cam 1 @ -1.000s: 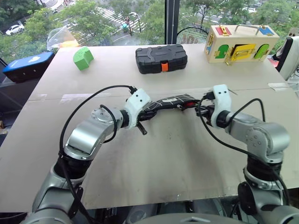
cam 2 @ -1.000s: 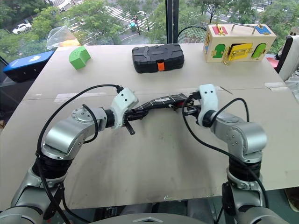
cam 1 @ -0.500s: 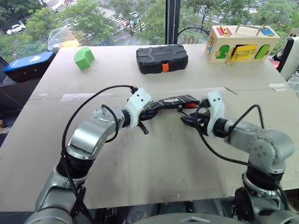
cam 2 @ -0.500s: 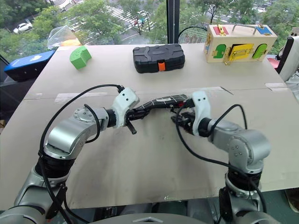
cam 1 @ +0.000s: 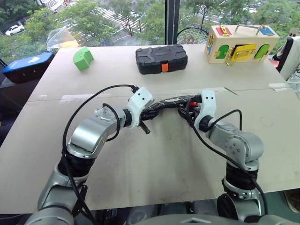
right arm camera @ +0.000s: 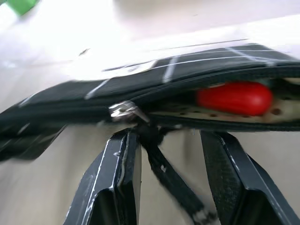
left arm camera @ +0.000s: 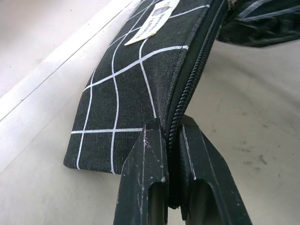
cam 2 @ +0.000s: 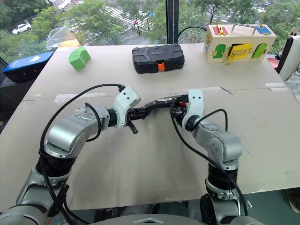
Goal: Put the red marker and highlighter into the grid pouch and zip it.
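Grid pouch (left arm camera: 140,84), black with white lines and a small white label, is held just above the middle of the table (cam 1: 154,159), between the two arms. Its zipper stands partly open at the right end, and the red marker's (right arm camera: 234,97) cap shows inside the opening. The left gripper (left arm camera: 169,140) is clamped tight on the pouch's left end at the zipper seam. The right gripper (right arm camera: 171,140) has its fingers parted, with the zipper pull cord (right arm camera: 168,176) hanging between them, gripped by neither. At the table's far side lie a green block (cam 1: 83,58), a black hard case (cam 1: 161,58) and a wooden latch box (cam 1: 241,43).
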You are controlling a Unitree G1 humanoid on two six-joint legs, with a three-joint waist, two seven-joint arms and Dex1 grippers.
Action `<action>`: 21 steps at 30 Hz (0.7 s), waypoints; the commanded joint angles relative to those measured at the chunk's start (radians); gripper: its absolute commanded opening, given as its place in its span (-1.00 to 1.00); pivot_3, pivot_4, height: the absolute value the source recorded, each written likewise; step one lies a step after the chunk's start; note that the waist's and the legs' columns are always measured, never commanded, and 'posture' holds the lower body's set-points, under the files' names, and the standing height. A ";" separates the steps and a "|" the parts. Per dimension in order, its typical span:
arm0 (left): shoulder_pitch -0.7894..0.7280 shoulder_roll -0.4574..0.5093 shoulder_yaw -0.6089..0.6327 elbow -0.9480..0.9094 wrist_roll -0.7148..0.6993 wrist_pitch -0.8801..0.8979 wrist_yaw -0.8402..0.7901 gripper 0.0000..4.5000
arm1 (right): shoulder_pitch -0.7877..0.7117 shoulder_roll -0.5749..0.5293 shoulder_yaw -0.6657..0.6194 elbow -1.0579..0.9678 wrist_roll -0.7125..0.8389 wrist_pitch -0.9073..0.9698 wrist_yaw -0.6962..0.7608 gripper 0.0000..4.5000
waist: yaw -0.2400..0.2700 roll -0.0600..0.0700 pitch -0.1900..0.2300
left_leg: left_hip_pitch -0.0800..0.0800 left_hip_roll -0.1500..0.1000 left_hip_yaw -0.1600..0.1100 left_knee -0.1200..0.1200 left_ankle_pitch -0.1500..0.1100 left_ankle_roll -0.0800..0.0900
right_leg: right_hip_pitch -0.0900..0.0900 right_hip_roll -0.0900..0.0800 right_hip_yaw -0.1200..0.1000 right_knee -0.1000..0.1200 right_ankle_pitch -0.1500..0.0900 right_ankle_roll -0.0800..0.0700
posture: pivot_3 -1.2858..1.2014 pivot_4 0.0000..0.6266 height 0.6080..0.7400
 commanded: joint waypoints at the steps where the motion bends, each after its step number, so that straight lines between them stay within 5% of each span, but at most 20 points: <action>1: -0.021 0.013 0.015 -0.047 -0.005 -0.003 -0.004 -1.00 | -0.021 0.019 0.004 0.007 -0.017 -0.073 -0.020 -0.13 | -0.003 0.000 0.000 | 0.000 0.000 0.000 0.000 0.000 0.000 | 0.000 0.000 0.000 0.000 0.000 0.000 | 0.03 -0.52 1.00; 3: -0.018 0.016 0.015 -0.051 -0.006 -0.002 -0.006 -1.00 | -0.021 0.026 0.011 0.021 -0.023 -0.098 -0.026 -0.24 | -0.007 0.000 0.000 | 0.000 0.000 0.000 0.000 0.000 0.000 | 0.000 0.000 0.000 0.000 0.000 0.000 | 0.03 -0.52 1.00; 8: -0.010 0.026 0.012 -0.068 -0.008 0.003 -0.008 -1.00 | -0.025 0.037 0.037 0.054 -0.038 -0.174 -0.028 -0.99 | -0.021 0.001 0.000 | 0.000 0.000 0.000 -0.001 0.000 0.000 | 0.000 0.000 0.000 0.000 0.000 0.000 | 0.03 -0.52 1.00; 21: -0.010 0.056 0.018 -0.046 0.004 0.002 -0.008 -1.00 | 0.027 0.005 0.027 0.001 -0.086 -0.226 -0.082 -0.99 | -0.019 0.001 0.000 | 0.000 0.000 0.000 -0.001 0.000 0.000 | 0.000 0.000 0.000 0.000 0.000 0.000 | 0.03 -0.52 1.00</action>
